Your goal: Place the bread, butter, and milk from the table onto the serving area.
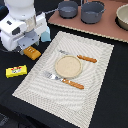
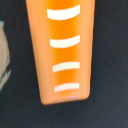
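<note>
The bread [image 1: 32, 53] is an orange-brown loaf lying on the black table [image 1: 15, 100], just off the placemat's edge at the exterior view's left. My gripper [image 1: 27, 48] hangs directly over it, low and close; its fingers are hidden by the white hand. In the wrist view the bread [image 2: 62, 50] fills the frame, with pale slashes across its top and no fingers showing. The yellow butter [image 1: 16, 71] lies on the table nearer the camera. The pale-blue milk [image 1: 45, 35] stands behind the arm, partly hidden. The serving area [image 1: 95, 95] is the beige striped placemat.
On the placemat are a round tan plate [image 1: 68, 66], a fork [image 1: 63, 80] and a knife [image 1: 80, 57]. A reddish-brown board [image 1: 105, 27] with grey pots [image 1: 92, 11] lies behind it. A beige strip [image 2: 4, 55] shows at the wrist view's edge.
</note>
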Controlling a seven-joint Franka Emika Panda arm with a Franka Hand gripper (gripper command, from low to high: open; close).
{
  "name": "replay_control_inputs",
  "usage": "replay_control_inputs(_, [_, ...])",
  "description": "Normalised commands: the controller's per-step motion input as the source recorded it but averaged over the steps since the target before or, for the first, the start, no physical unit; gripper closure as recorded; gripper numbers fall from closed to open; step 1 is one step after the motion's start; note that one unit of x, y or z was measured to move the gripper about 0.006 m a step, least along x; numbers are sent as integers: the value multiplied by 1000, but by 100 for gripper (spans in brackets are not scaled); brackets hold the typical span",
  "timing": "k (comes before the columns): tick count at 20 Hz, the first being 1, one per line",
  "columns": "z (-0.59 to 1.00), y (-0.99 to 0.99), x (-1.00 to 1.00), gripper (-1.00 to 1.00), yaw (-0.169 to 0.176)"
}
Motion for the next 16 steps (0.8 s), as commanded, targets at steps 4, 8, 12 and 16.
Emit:
replay_control_inputs(4, [-438, 0, -277, -100, 12])
replay_control_inputs(8, [-380, 0, -223, 100, 10])
replay_control_inputs(12, [-279, 0, -177, 100, 10])
replay_control_inputs(16, [-147, 0, -69, 100, 2])
